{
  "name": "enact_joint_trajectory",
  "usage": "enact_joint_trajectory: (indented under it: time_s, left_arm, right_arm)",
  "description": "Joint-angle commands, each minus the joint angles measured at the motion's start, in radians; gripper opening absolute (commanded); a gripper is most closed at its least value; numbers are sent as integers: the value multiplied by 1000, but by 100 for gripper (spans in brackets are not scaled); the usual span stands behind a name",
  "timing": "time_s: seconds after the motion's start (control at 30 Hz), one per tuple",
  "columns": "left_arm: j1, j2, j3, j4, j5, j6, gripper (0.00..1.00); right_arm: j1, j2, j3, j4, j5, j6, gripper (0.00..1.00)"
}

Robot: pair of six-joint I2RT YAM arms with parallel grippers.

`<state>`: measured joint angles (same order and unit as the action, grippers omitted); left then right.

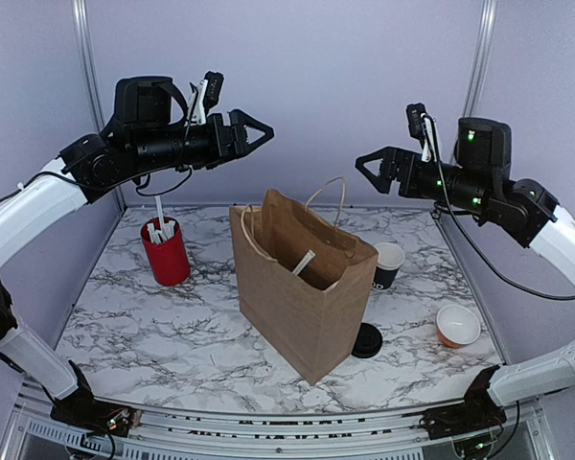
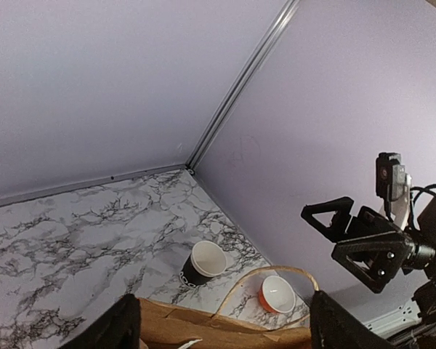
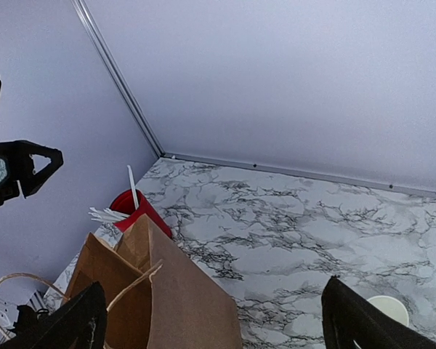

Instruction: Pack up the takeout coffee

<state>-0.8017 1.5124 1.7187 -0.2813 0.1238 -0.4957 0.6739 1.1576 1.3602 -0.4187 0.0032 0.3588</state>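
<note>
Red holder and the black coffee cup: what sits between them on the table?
The brown paper bag stands between the red holder and the black cup, seen in the top view.

The left arm (image 1: 38, 206) and right arm (image 1: 556, 235) wore white shells over their long links, with black housings at the joints. The left gripper (image 1: 266, 129) and right gripper (image 1: 362, 171) had black, open-framed triangular fingers (small screws showed on the right one's). A black cable (image 1: 479, 244) trailed from the right arm, and green lights (image 1: 471, 135) dotted its wrist.

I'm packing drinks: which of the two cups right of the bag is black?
The black cup next to the paper bag, with white print near its base; the orange cup sits further right.
</note>
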Motion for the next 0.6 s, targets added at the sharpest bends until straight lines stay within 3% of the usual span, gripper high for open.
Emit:
enact_joint_trajectory:
  time_s: [0.0, 0.1, 0.33, 0.43, 0.57]
  left_arm:
    - [-4, -59, -21, 38, -53, 22, 89]
    - [-4, -81, -36, 39, -87, 34, 99]
    - [2, -154, -82, 33, -226, 53, 99]
    - [22, -205, -140, 29, -339, 24, 99]
    - [97, -273, -243, 30, -375, -37, 99]
  right_arm:
    - [-8, -1, 12, 18, 16, 0, 100]
    - [-8, -6, 9, 18, 25, -1, 100]
    - [-8, -28, 6, 5, 92, 7, 100]
    - [-9, -59, -21, 16, 181, -6, 100]
    - [-26, -97, -88, 22, 311, -30, 100]
